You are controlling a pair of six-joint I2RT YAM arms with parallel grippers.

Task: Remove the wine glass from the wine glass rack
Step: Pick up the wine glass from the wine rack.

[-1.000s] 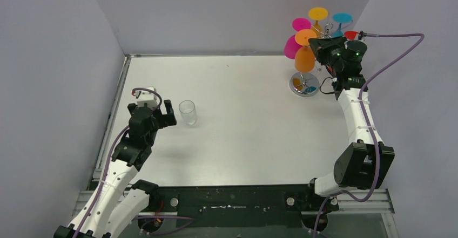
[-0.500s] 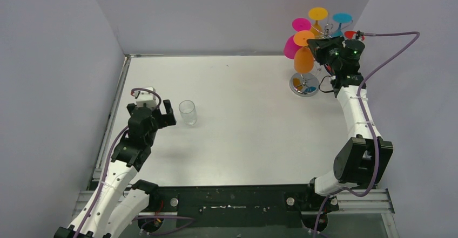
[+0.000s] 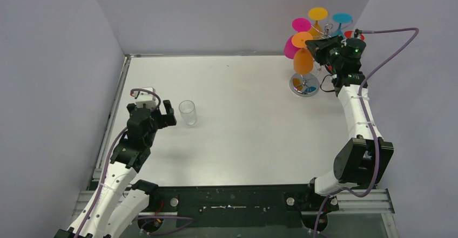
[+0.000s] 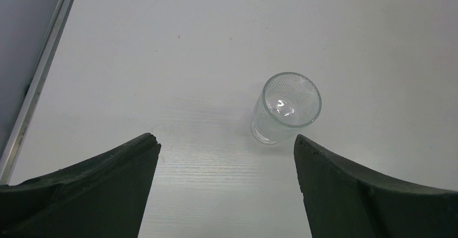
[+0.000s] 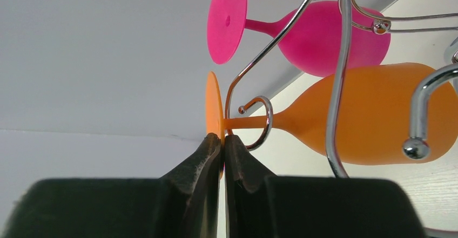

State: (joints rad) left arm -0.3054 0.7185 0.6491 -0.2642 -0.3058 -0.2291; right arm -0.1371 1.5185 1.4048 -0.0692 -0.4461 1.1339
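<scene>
One change over the last second: right gripper (image 5: 220, 141) shifts left and now pinches nearly shut on the orange wine glass (image 5: 367, 114) foot. Stem still hooked in the wine glass rack (image 5: 339, 87), so it needs sliding out. Left gripper (image 4: 225, 140) idles wide open and empty.

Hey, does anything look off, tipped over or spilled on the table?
Nothing spilled or toppled: the clear tumbler stands upright. One oddity: the right gripper pinches the orange wine glass, hanging on the wine glass rack, by the thin edge of its foot.

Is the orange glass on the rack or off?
On: orange wine glass hangs with its stem in a silver wire rack hook.
</scene>
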